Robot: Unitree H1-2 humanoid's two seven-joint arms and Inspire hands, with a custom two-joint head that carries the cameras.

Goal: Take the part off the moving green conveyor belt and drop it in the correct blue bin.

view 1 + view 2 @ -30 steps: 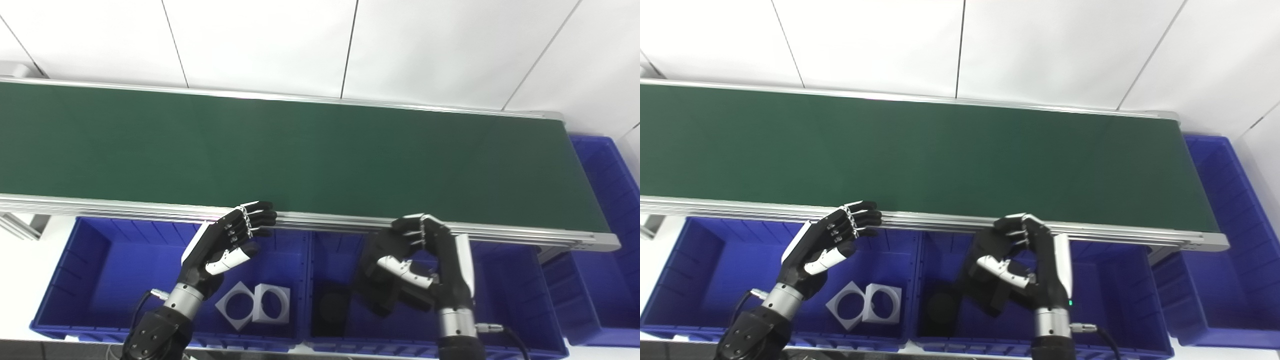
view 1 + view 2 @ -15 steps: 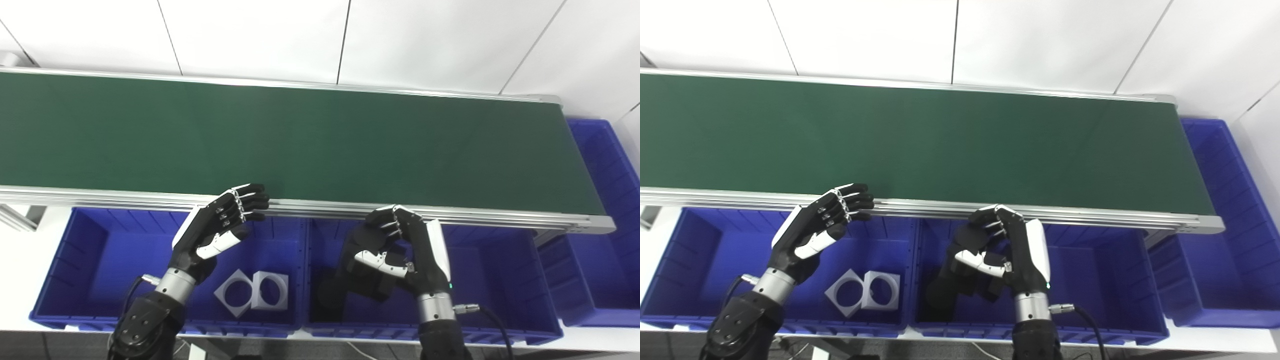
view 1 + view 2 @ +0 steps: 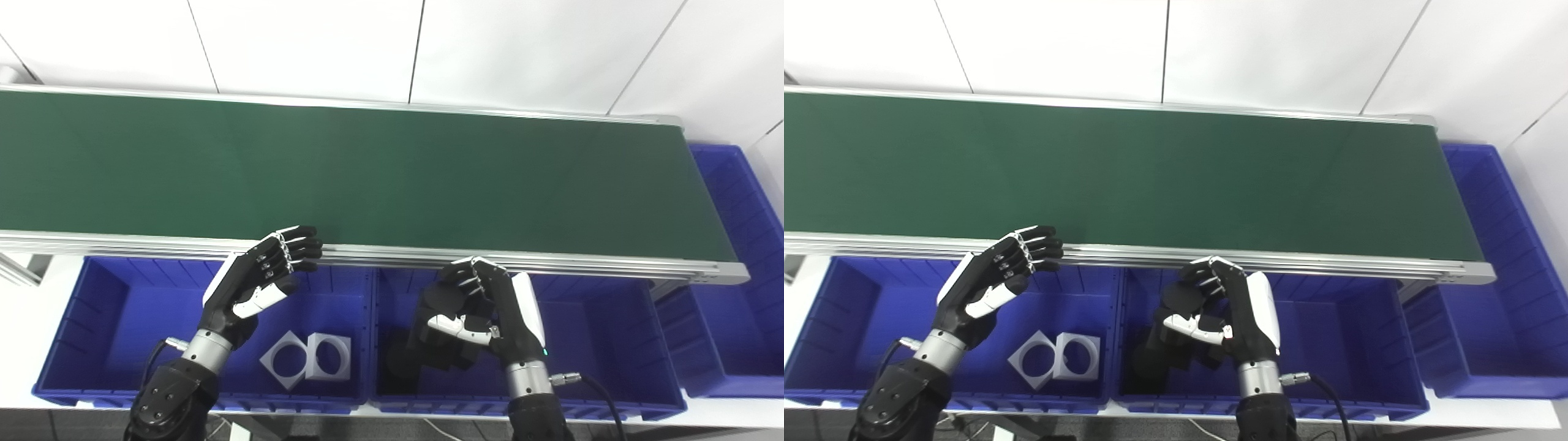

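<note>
Black, the part (image 3: pixel 450 318) sits gripped in the right hand (image 3: pixel 490 306), low over the middle blue bin (image 3: pixel 588 331), release pending. The left hand (image 3: pixel 260 288) waits, fingers apart, empty; green conveyor belt (image 3: pixel 367 171) bare.

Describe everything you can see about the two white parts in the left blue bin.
The two white parts are flat square blocks, each with a large round hole through the middle; they look like matte plastic or painted metal. They lie flat on the floor of the left blue bin, near its front right corner. The left one sits turned like a diamond, the right one nearly square to the bin, and they appear to touch. Neither hand touches them.
</note>
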